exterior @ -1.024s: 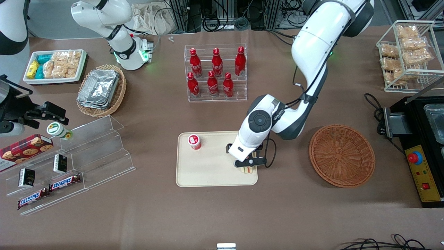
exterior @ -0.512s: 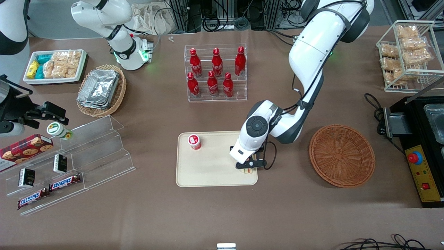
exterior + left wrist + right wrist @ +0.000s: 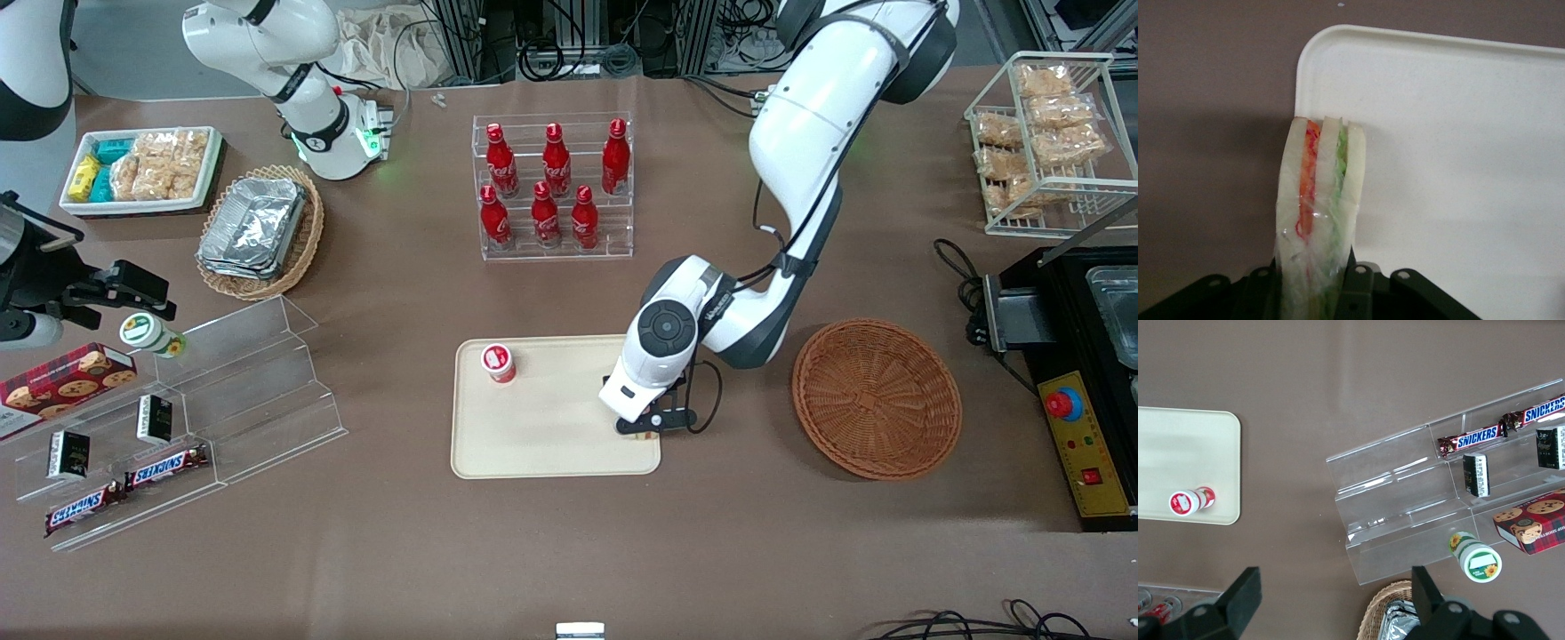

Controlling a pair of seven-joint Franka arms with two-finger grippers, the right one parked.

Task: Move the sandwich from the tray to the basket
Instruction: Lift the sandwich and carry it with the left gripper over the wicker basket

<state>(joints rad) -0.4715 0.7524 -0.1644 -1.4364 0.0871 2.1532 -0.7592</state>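
Gripper [image 3: 652,423] fingers are clamped on the sandwich [image 3: 1327,207], soft pale slices in crinkled clear film, over the edge of the smooth cream tray [image 3: 533,449]. Also on the tray, toward the parked arm's end, sits a small tub [image 3: 499,364]. Toward the working arm's end lies the round, tightly woven basket [image 3: 877,400]. Glossy red bottles [image 3: 616,160] in a clear rack [image 3: 558,257] stand farther from the front camera

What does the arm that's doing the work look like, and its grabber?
The working arm is glossy white and rounded, with dark grey sections and a round dark cap. A black cable runs along it, looping near the hand. Its gripper, over the tray near its edge, is black and angular, with round silvery screw heads.
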